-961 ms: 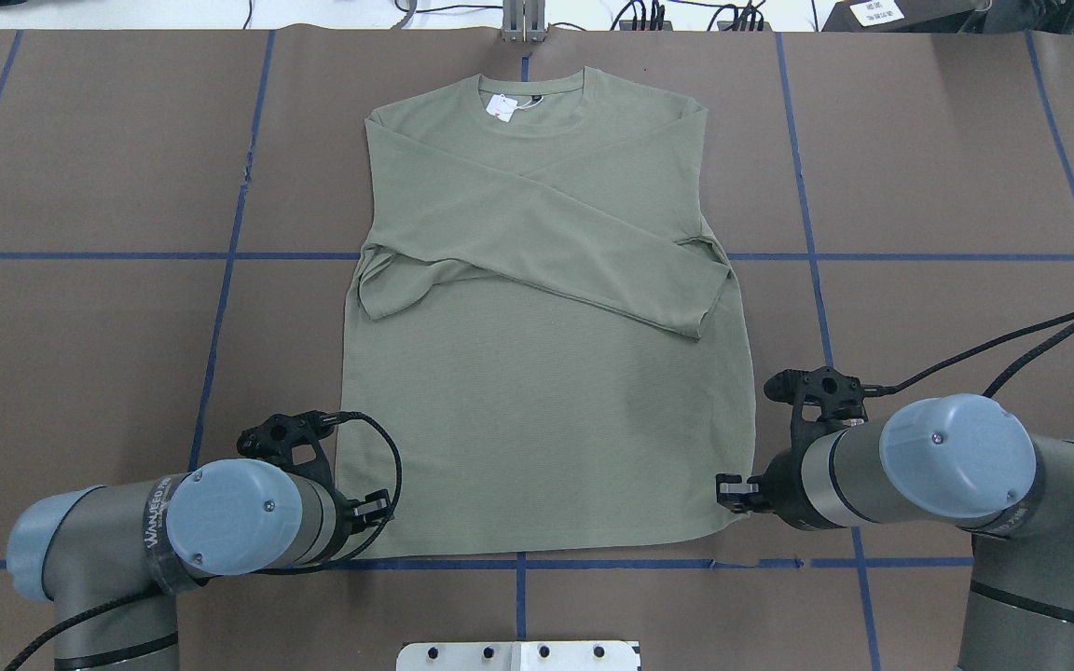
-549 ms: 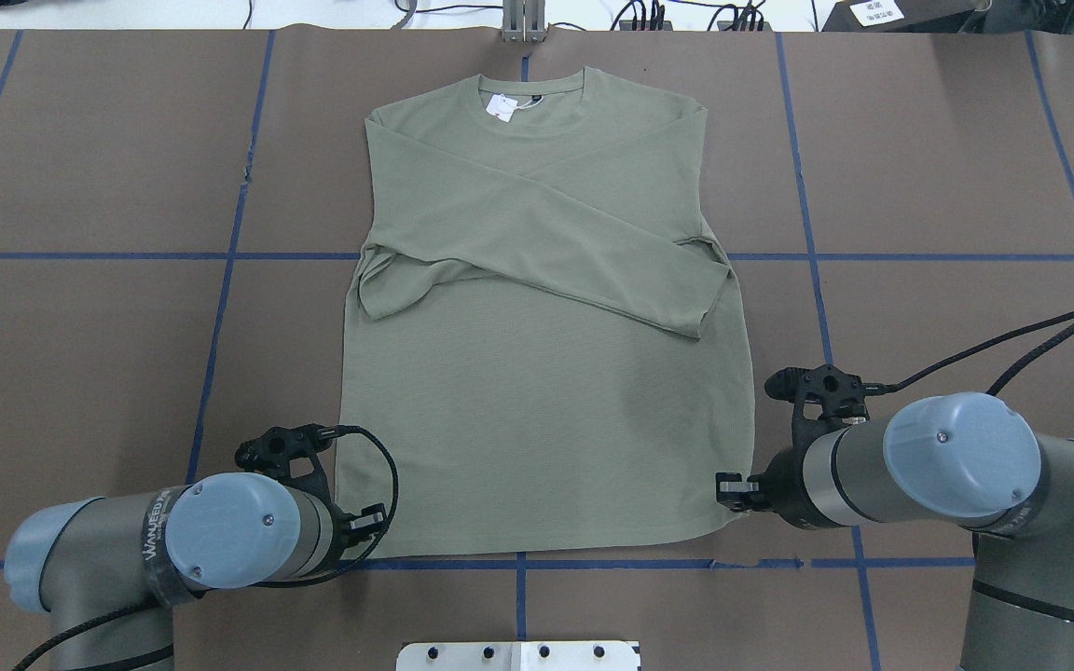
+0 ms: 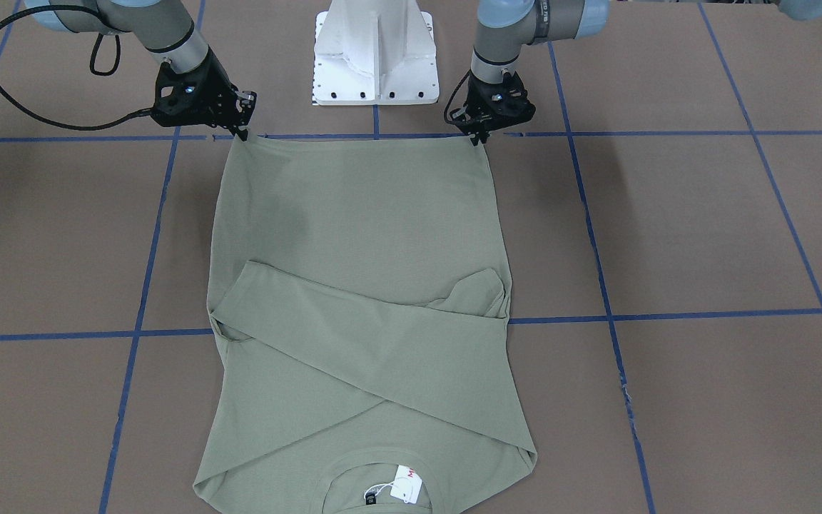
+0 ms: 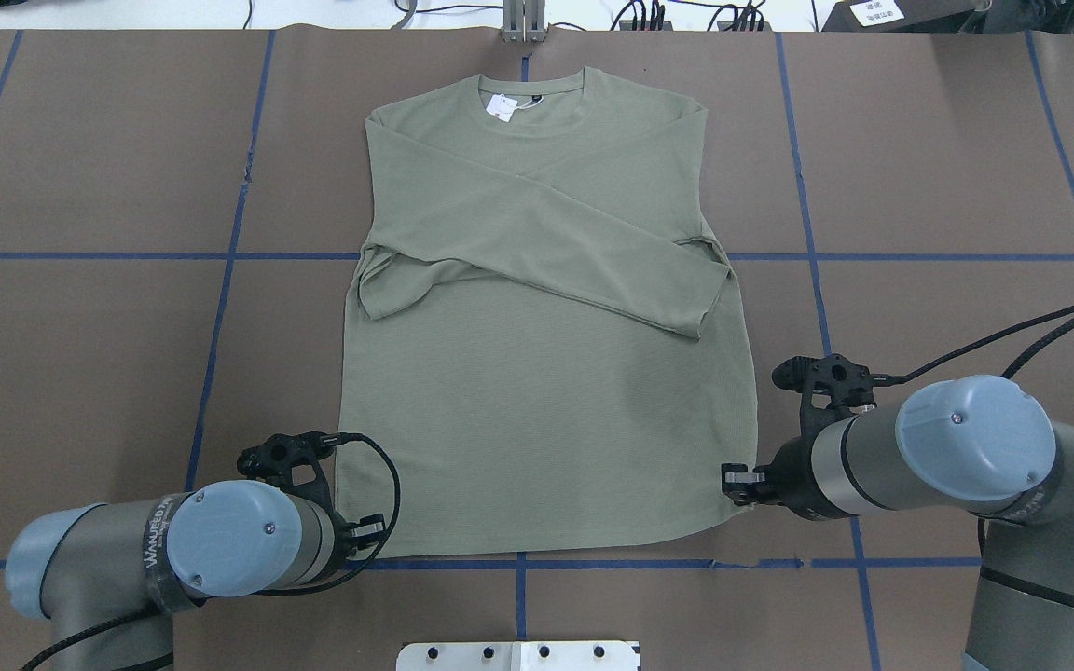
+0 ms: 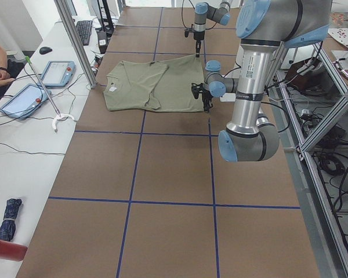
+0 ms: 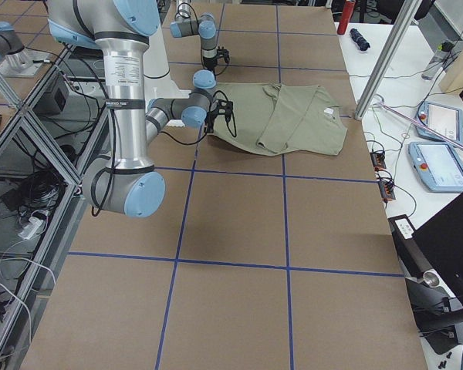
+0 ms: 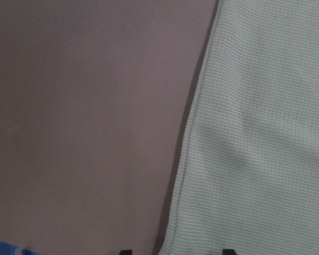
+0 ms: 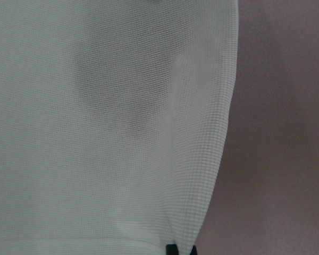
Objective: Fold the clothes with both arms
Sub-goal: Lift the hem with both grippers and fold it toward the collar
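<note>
Grey-and-silver left arm [image 4: 220,536]: comes in low at the near-left of the brown worktop [image 4: 80,373], wrist turned toward the garment's near-left corner.
Left fingers [image 4: 372,524]: mostly shut, still closing and holding nothing. The wrist view shows the garment's side edge running up between the two tips. Over the past second they have slid along that edge toward the hem corner and now sit just beside it.
Shirt [image 4: 546,419]: sage-green knit, mostly flat at the middle of the worktop. The collar and white hang tag [image 4: 502,106] lie on the far side, both sleeves are crossed over the chest, and the hem is nearest the robot.
Hem: lifted at the right corner, still low along the rest.
Right fingers [image 4: 735,481]: drawn close together at the hem's right corner. In the wrist view the fabric appears pinched between the tips. They have hardly shifted in the last second.
Right arm [image 4: 966,447]: has eased slightly outward behind its wrist, at the near-right of the worktop.
Change: neither side has made real ground.
Meaning: one corner looks secured and the other is lined up but ungripped. The sleeve folds appear done and the bottom-to-top fold has not begun.
Next call: the left likely needs to close on its corner so both can raise the hem together.
Risk: lifting unevenly could drag the crossed sleeves askew.
</note>
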Motion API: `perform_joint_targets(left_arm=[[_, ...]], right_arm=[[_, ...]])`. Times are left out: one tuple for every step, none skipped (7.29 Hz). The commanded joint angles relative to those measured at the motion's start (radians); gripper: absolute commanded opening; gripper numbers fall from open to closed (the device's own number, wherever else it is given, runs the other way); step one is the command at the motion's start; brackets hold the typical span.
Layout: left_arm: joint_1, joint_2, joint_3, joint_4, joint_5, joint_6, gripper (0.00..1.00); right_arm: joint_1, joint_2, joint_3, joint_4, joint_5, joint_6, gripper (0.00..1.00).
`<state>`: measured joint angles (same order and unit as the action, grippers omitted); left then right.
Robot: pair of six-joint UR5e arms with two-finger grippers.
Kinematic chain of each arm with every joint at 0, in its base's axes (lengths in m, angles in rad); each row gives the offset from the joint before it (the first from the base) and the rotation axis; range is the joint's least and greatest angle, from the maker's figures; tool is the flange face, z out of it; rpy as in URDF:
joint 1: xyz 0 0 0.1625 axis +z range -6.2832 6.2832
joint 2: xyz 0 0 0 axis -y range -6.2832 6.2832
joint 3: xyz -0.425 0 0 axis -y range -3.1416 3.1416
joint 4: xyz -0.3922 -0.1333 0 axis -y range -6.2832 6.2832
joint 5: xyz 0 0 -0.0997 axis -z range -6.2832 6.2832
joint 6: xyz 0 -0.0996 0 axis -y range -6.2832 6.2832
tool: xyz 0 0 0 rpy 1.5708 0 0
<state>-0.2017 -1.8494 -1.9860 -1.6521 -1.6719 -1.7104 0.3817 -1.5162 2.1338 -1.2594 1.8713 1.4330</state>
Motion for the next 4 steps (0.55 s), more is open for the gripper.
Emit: perform_joint_targets(left_arm=[[-0.001, -0.001, -0.019, 0.0, -0.005, 0.001, 0.0], [-0.007, 0.015, -0.081, 0.015, -0.006, 0.002, 0.0], [-0.007, 0.024, -0.156, 0.096, -0.009, 0.005, 0.0], [-0.007, 0.024, -0.227, 0.174, -0.021, 0.011, 0.0]], right_arm=[[0.002, -0.001, 0.002, 0.0, 0.002, 0.0, 0.0], [0.003, -0.002, 0.003, 0.0, 0.003, 0.0, 0.0], [0.008, -0.009, 0.017, -0.002, 0.031, 0.0, 0.0], [0.038, -0.016, 0.034, -0.002, 0.082, 0.0, 0.0]])
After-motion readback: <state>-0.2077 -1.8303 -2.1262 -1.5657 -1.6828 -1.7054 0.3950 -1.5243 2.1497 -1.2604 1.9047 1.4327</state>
